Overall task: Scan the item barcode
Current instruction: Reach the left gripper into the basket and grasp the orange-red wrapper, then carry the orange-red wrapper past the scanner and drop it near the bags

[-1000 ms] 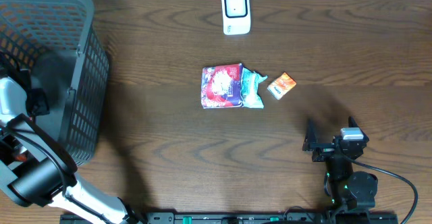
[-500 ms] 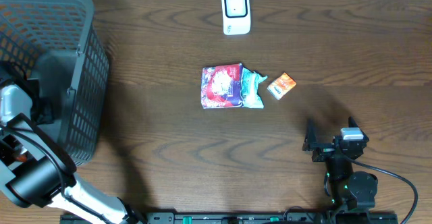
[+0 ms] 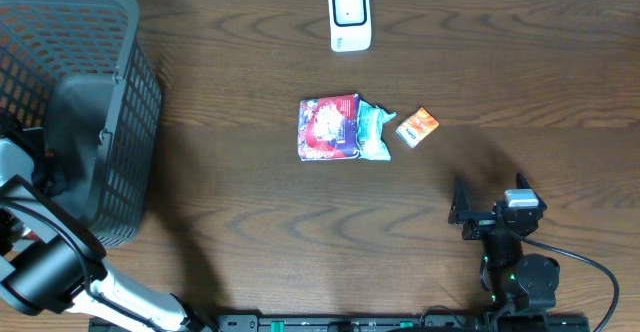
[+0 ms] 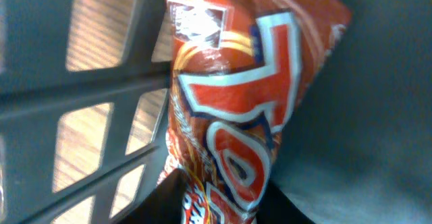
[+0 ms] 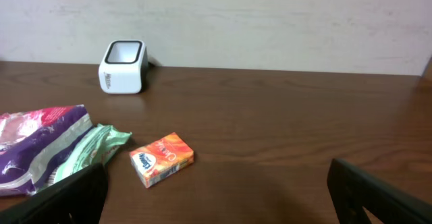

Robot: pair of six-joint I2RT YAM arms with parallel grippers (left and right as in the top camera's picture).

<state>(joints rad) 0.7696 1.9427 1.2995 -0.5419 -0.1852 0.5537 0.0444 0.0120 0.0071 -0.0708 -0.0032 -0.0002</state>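
Orange bag (image 4: pixel 236 109) fills your left pincer (image 4: pixel 223 207) view in the basket (image 3: pixel 132 77); can't tell if it's gripped. Squeeze gently, lift straight out. Your right pincer (image 5: pixel 216 197) sits wide open, empty.

A crinkled orange-red snack packet (image 4: pixel 236 116) with white, blue-edged lettering sits inside the grey basket (image 4: pixel 88 92) against its slatted wall, well apart from the small white scanner (image 3: pixel 350 17).
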